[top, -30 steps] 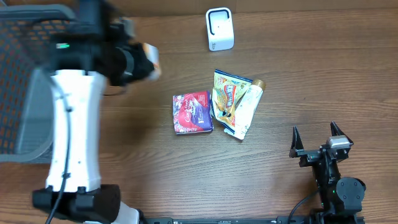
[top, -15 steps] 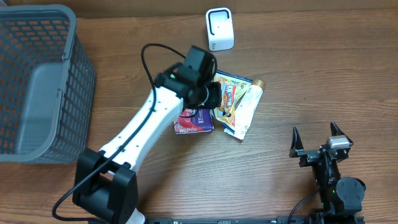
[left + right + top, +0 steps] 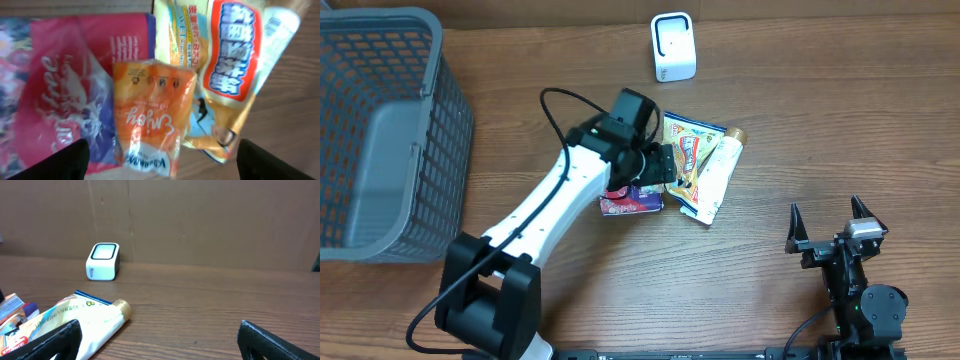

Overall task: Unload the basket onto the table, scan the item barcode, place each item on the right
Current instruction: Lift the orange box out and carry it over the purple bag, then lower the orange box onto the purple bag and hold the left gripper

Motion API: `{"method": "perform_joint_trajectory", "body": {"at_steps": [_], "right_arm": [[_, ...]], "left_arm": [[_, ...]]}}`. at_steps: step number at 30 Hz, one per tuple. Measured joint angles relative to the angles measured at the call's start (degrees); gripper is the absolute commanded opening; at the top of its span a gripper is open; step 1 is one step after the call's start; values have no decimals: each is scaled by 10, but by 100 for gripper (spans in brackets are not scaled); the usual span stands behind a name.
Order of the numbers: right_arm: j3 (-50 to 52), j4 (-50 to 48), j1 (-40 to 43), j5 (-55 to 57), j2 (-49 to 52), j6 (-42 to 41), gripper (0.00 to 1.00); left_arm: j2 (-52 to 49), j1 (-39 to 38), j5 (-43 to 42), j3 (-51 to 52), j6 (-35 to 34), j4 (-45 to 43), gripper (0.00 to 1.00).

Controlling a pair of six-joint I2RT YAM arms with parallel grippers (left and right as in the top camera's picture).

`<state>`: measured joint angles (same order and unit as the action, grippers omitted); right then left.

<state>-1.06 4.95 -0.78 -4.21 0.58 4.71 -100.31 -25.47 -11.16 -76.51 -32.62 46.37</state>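
Observation:
In the left wrist view an orange snack packet (image 3: 150, 115) lies on the pile, overlapping a red and purple packet (image 3: 60, 90) and a yellow packet (image 3: 225, 65). My left gripper (image 3: 165, 162) hangs open right above it, its fingers standing wide on either side without touching it. From overhead the left gripper (image 3: 663, 165) covers the orange packet. The white scanner (image 3: 673, 47) stands at the back of the table. My right gripper (image 3: 830, 218) rests open and empty at the front right.
A white tube with a gold cap (image 3: 717, 170) lies beside the yellow packet (image 3: 685, 140). A grey mesh basket (image 3: 450, 120) fills the far left. The left arm's black cable loops above the red packet (image 3: 620, 205).
The left arm swung from beside the basket to over the pile. Its jaws went from shut to open, and the orange packet now lies on the other packets.

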Motion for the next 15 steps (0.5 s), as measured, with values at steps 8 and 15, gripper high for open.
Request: {"method": "perform_joint_trajectory", "body": {"at_steps": [8, 15], "right_arm": [[0, 0, 0, 0, 0, 0, 100], [0, 0, 0, 0, 0, 0, 100]], "left_arm": [[11, 42, -46, -143, 25, 151, 98], [65, 58, -43, -222, 44, 282, 100]]}}
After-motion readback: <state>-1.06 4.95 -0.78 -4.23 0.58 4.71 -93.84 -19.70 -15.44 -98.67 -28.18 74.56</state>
